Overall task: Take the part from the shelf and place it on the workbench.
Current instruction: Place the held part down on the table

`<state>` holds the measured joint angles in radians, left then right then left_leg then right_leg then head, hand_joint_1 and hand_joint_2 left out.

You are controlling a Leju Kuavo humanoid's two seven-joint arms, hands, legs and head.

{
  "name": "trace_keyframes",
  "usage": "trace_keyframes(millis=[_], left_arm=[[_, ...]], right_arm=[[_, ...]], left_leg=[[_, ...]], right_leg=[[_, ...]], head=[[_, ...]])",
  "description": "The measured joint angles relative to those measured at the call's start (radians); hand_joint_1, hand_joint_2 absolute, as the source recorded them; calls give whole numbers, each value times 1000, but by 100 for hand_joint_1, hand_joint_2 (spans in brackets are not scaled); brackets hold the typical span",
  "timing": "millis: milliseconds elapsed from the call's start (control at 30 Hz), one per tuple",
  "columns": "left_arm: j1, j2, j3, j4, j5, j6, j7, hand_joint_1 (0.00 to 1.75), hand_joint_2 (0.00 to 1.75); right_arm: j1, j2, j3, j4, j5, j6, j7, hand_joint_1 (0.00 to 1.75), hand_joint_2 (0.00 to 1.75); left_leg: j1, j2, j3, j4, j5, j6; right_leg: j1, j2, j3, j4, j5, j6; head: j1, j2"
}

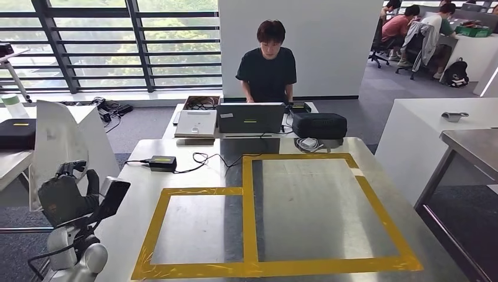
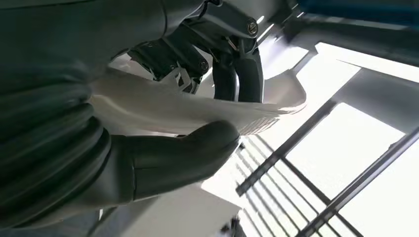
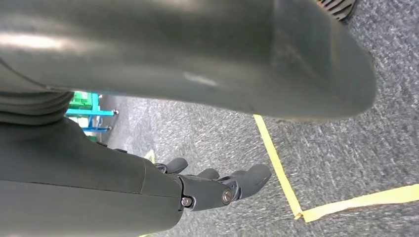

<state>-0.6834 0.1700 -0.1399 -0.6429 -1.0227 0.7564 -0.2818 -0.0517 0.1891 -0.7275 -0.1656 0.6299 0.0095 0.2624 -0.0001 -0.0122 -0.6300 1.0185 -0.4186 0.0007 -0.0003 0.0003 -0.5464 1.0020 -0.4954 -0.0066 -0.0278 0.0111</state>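
Part (image 1: 59, 138): thin white sheet, light, likely flexible; held at lower edge by left hand (image 1: 67, 197). Right hand (image 3: 217, 187): fingers loosely apart, empty. Desk (image 1: 194, 232) ahead.

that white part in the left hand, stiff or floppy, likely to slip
The white part looks thin and curved, so probably light and a bit flexible. The left hand pinches it by one edge, so it may sag or pivot. Its smooth surface could slip.

We see steel workbench (image 1: 293, 205) near, yellow tape rectangles (image 1: 246, 194) on it. Louvred windows (image 1: 117, 41) far left, bright daylight, white partition wall (image 1: 317, 35) behind, grey carpet (image 1: 376, 88), white counter (image 1: 423, 135) right.
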Motion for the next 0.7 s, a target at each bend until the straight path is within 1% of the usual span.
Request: trace_keyframes(millis=[33, 67, 167, 200, 267, 367, 467, 567, 700], left_arm=[[-10, 4, -1, 13, -86, -9, 5, 175, 175], [-16, 7, -2, 24, -125, -25, 13, 175, 175], [-21, 9, -8, 55, -134, -48, 75, 175, 175], [-19, 10, -11, 65, -166, -52, 95, 175, 175], [-14, 10, -17, 83, -268, -54, 107, 175, 175], [-1, 7, -23, 98, -371, -54, 107, 175, 175], [6, -1, -29, 109, -424, -54, 99, 175, 175], [17, -21, -34, 112, -443, -54, 72, 175, 175], [44, -60, -42, 109, -458, -54, 18, 175, 175]], right_arm=[[-1, 0, 0, 0, 0, 0, 0, 0, 0], [-3, 1, 0, 0, 1, 0, 0, 0, 0], [-4, 2, 0, 0, 5, 0, 1, 0, 0], [-1, 2, 0, 0, 7, 0, 1, 0, 0], [2, 2, -1, 0, 13, 0, 1, 0, 0], [0, 2, 0, 0, 21, 5, 0, 0, 0], [-1, 1, -1, 0, 29, 12, 1, 0, 0], [-2, 0, 0, 0, 34, 15, 2, 0, 0], [-2, 0, 0, 0, 39, 15, 2, 0, 0]], left_leg=[[0, -2, 1, 0, 0, 0], [0, -4, 1, 0, 0, 1], [0, 1, 2, 0, 0, 0], [0, 3, 2, 0, 0, 0], [0, 4, 2, 0, 0, 0], [1, 5, 2, -1, 0, 0], [1, 6, 2, -1, 0, -1], [0, 5, 2, -1, 0, -1], [0, 5, 2, -1, 0, -1]], right_leg=[[0, -2, 1, 0, -1, 1], [0, -4, 2, 0, -2, 3], [-1, 0, 1, 0, 0, 5], [-1, 2, 1, 0, 1, 6], [-1, 3, 1, 0, 1, 7], [-1, 3, 0, 1, 1, 6], [-1, 4, -1, 2, 1, 6], [-1, 3, -1, 2, 0, 5], [0, 3, -1, 2, 0, 5]], head=[[0, 0], [0, 0], [0, 0], [0, 0], [0, 0], [0, 0], [0, 0], [0, 0], [0, 0]])
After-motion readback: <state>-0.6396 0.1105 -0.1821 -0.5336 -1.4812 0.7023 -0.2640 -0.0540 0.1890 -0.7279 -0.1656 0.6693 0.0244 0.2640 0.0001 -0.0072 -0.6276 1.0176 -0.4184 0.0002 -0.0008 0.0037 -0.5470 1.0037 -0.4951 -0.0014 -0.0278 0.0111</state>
